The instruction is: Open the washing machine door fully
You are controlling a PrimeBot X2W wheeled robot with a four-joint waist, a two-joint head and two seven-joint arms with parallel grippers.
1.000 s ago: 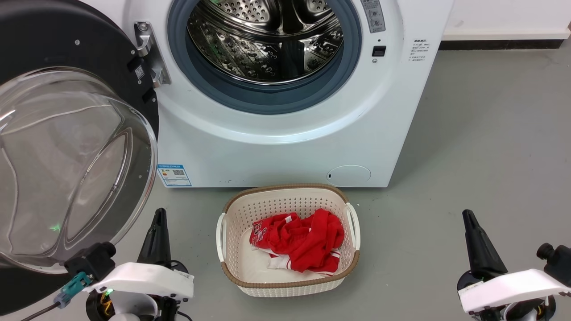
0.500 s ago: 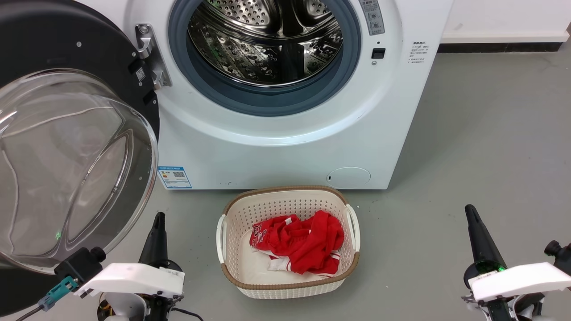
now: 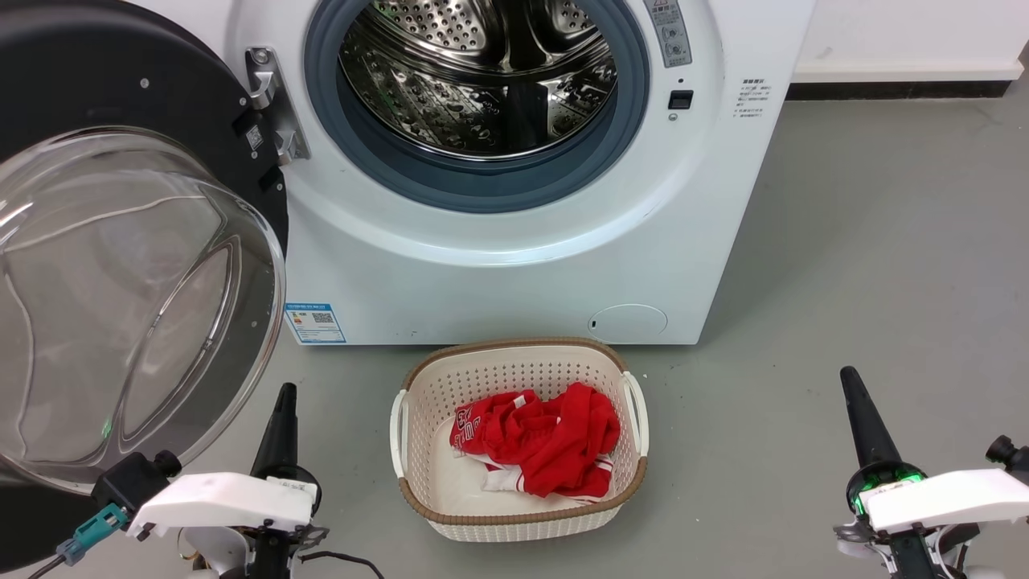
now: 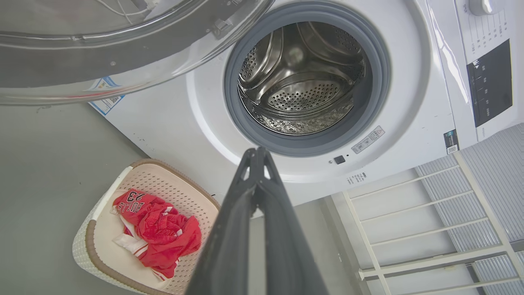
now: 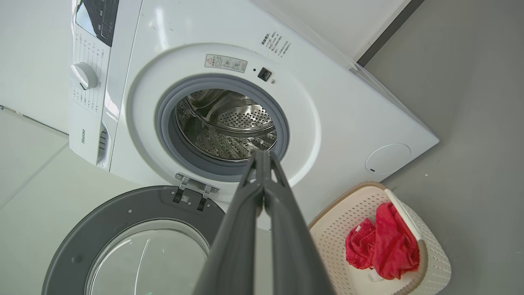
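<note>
Shows the large round glossy black washing machine door (image 3: 120, 265), clear glass bowl bulging from its centre, swung wide on the metal hinge (image 3: 269, 100) at the left of the big white front-loading washing machine (image 3: 514, 273), inner face turned toward the head camera. Leaves the perforated steel drum (image 3: 482, 80) and its grey rubber gasket (image 3: 482, 183) fully exposed.

Catches both arms low at the bottom corners of the head view: left end effector (image 3: 285, 394) just beside the door's lower rim, right end effector (image 3: 852, 382) well apart over bare floor, each with long dark fingers pressed together on nothing, tips aimed at the machine.

Places a beige perforated plastic laundry basket (image 3: 514, 347) with a brown woven rim on the grey floor (image 3: 884, 241) between the two arms, near the machine's front below the small round flap (image 3: 627, 320), with a crumpled red garment (image 3: 547, 438) inside.

Offers broad open floor to the right of machine and basket; crowds the left side with the door, cut off by the head view's edge, its glass overlapping the left wrist there, contact or clearance impossible to tell. Tucks the blue sticker (image 3: 315, 322) just beside the door's rim.

Adds, from the left wrist, a dark display panel (image 4: 489, 84), a white barred frame (image 4: 430, 229) next to the machine, and black lettering on the garment. Adds, from the right wrist, a white round dial (image 5: 84, 76) and the door's hinge side, with much of its ring, spread away from the opening.
</note>
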